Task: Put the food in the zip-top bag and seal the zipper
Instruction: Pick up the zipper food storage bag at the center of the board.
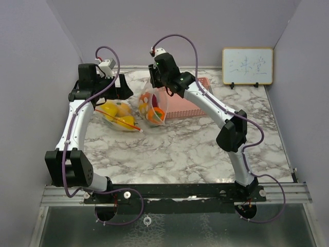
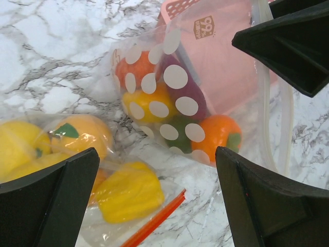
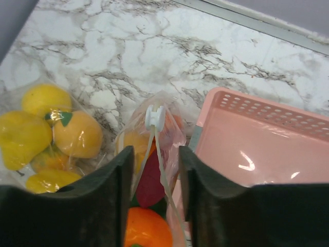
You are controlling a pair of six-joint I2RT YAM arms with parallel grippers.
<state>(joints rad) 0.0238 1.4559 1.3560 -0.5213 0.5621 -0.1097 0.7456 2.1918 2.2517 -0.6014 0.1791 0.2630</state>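
A clear bag with white dots [image 1: 151,107] holds orange, red, purple, green and yellow food [image 2: 218,135]. Its mouth has pale zipper tracks [image 3: 163,170] and a white slider [image 3: 155,117]. My right gripper [image 3: 154,198] is closing, its jaws either side of these tracks just behind the slider, above the bag [image 3: 175,131]. A second clear bag [image 1: 119,114] lies flat to the left with yellow food [image 2: 128,191] and an orange-red strip [image 2: 154,221]. My left gripper [image 2: 157,206] is open and empty, above the table between the two bags.
A pink perforated basket [image 1: 193,105] stands just to the right of the dotted bag; it also shows in the right wrist view [image 3: 267,149]. A small whiteboard [image 1: 247,66] leans at the back right. Grey walls close in the marble table [image 1: 180,149] on three sides.
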